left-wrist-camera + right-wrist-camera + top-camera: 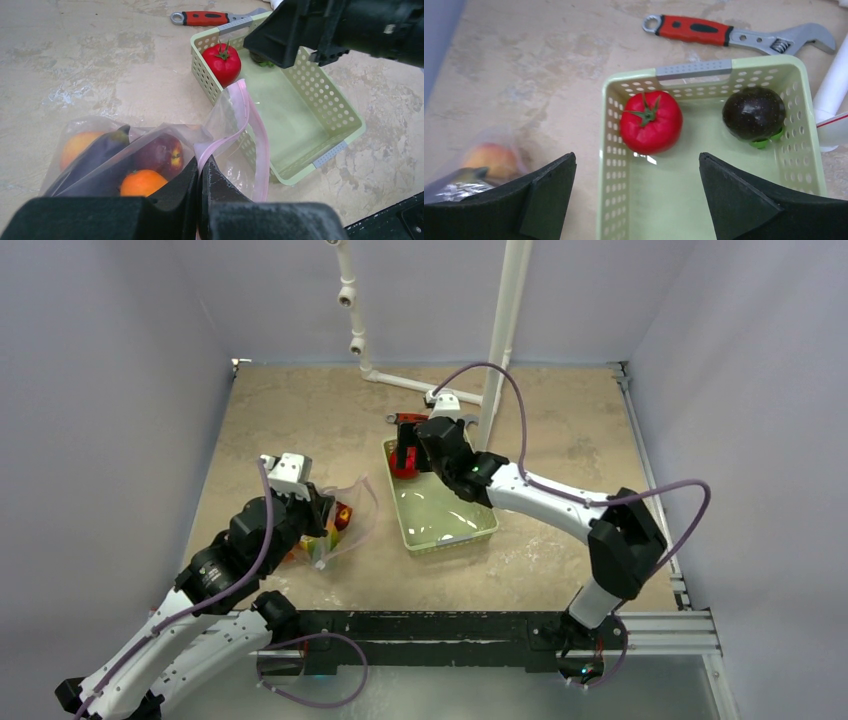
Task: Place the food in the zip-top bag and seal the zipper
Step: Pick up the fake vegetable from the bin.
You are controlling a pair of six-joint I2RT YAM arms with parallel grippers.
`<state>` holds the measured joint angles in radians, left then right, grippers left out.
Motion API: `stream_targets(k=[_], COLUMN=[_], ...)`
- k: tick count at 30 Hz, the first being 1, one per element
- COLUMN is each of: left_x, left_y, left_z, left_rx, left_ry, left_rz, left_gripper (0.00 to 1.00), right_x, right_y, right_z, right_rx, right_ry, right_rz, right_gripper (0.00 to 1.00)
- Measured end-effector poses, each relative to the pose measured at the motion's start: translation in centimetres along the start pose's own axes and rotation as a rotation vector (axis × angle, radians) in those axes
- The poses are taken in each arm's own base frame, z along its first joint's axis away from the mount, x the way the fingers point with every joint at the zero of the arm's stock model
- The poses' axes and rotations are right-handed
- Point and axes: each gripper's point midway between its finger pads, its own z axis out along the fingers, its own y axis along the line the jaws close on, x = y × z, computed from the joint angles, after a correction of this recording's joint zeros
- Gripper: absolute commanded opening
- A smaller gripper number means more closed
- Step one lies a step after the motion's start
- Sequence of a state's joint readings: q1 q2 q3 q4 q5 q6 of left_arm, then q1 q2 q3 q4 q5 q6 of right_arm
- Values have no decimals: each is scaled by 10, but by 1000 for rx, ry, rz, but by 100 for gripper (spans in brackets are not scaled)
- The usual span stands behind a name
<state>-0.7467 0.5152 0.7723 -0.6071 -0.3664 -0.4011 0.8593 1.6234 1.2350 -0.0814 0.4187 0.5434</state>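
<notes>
The clear zip-top bag [150,142] lies left of the basket, its mouth standing up. My left gripper [202,167] is shut on its pink zipper [255,135] strip. Inside the bag are an orange [142,182], a red apple [160,152], a dark eggplant [95,155] and a peach-coloured fruit [75,145]. A red tomato [650,121] and a dark purple fruit [754,113] sit at the far end of the light green basket [694,70]. My right gripper [636,157] hangs open above the basket's left wall, just short of the tomato, with nothing between its fingers.
A red-handled wrench [696,30] lies on the table just beyond the basket. A white pipe stand [505,330] rises behind the basket, to its right. The near half of the basket [450,525] holds nothing. Grey walls enclose the table on three sides.
</notes>
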Motion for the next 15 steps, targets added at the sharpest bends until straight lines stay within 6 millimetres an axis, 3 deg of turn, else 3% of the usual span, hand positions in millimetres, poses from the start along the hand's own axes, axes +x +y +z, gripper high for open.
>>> stream_targets(k=[6,15], left_x=[0,-4], left_y=[-1,0], left_z=[0,-5], left_rx=[4,13], left_ry=[0,-23], left_rz=[0,-10], left_gripper=[0,0], right_x=[32,41], right_y=[-19,-14], right_z=[40,74], right_rx=[62,64], right_ry=[81,103], right_rz=[-44,-39], right_gripper=[99,99])
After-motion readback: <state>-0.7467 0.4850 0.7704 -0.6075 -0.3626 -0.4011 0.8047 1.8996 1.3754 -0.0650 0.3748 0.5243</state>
